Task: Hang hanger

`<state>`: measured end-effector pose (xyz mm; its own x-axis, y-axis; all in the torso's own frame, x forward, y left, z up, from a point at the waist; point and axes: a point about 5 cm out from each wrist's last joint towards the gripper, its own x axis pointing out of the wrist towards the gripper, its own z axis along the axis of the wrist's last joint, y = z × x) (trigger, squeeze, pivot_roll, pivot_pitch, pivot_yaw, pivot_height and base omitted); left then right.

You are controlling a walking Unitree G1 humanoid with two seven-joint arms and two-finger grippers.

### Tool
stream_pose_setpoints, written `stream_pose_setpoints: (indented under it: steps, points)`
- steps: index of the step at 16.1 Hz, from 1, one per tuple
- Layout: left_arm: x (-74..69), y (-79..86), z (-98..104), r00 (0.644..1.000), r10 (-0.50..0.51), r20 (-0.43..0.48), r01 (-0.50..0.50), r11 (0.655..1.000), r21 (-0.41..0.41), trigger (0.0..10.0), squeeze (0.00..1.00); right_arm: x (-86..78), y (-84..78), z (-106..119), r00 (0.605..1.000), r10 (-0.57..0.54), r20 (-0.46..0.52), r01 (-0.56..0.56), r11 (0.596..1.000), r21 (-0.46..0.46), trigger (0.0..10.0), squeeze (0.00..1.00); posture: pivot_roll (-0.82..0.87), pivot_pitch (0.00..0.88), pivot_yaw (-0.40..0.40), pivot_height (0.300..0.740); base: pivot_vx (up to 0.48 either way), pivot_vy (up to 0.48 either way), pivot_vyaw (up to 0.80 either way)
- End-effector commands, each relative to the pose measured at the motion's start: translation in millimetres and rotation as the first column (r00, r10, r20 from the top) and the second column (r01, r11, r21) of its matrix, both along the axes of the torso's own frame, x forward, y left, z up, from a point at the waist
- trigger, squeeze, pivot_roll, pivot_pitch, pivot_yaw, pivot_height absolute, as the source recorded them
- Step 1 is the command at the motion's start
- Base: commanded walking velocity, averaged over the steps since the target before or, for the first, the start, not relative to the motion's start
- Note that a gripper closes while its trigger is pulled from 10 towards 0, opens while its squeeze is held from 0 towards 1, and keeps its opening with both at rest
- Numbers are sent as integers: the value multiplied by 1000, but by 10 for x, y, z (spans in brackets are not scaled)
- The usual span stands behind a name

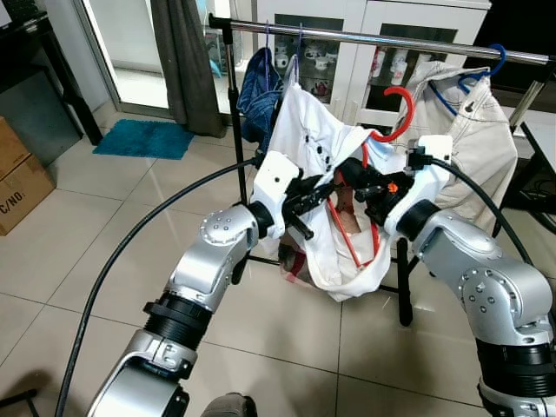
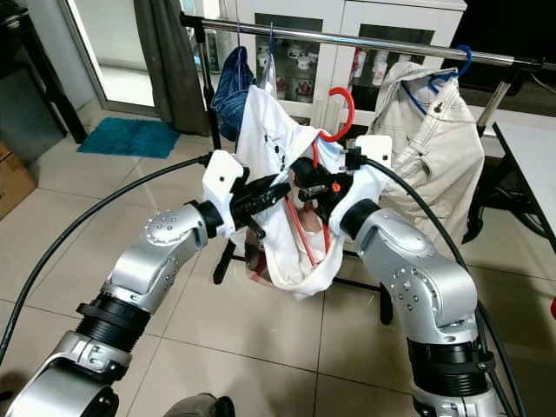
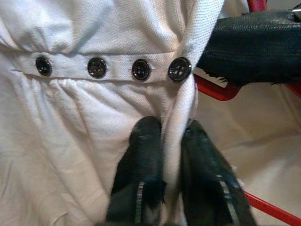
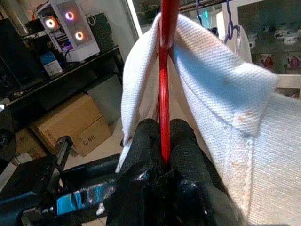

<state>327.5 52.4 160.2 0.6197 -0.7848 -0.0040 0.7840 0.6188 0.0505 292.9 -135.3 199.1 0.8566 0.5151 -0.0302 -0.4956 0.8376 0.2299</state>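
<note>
A red hanger [image 1: 400,111] carries a white buttoned shirt [image 1: 313,139] in front of the clothes rail [image 1: 391,41]; its hook points up, below the rail. My right gripper [image 4: 164,141] is shut on the red hanger's stem, just under the shirt collar [image 4: 221,80]. My left gripper [image 3: 169,141] is shut on a fold of the white shirt [image 3: 70,117], beside its row of dark buttons [image 3: 141,69]. The two grippers sit close together at the shirt's front, in the left eye view around the left gripper [image 1: 326,193] and the right gripper [image 1: 369,187].
On the rail hang a blue denim garment [image 1: 258,91] at the left and a cream jacket [image 1: 473,130] on a blue hanger [image 1: 486,69] at the right. The rail's black upright [image 1: 234,113] stands behind my left arm. Cardboard boxes [image 1: 17,174] sit far left; a white cabinet behind.
</note>
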Motion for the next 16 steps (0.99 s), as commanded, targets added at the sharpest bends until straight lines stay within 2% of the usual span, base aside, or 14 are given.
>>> stream_pose_setpoints:
  steps: [1, 8, 11, 13, 16]
  points:
    - [41, 22, 57, 1000, 22, 11, -22, 1000, -3, 0, 0, -21, 9, 61, 1000, 9, 30, -9, 1000, 5, 10000, 0, -7, 0, 29, 740, 0, 0, 0]
    - [64, 78, 191, 997, 66, 40, -62, 995, -76, 0, 0, -20, -33, -17, 1000, -29, -10, 28, 999, -24, 10000, 0, -8, 0, 29, 740, 0, 0, 0]
    - [116, 163, 333, 986, 148, 75, -138, 982, -128, 0, 0, -24, -114, -180, 992, -87, -95, 81, 994, -71, 10000, 0, -5, 0, 22, 740, 0, 0, 0]
    - [181, 293, 411, 970, 225, 87, -212, 967, -138, 0, 0, -42, -230, -383, 965, -173, -197, 146, 979, -143, 10000, 0, -4, 0, 20, 740, 0, 0, 0]
    - [193, 332, 408, 965, 250, 83, -237, 962, -134, 0, 0, -49, -295, -470, 945, -223, -241, 184, 968, -172, 10000, 0, -5, 0, 21, 740, 0, 0, 0]
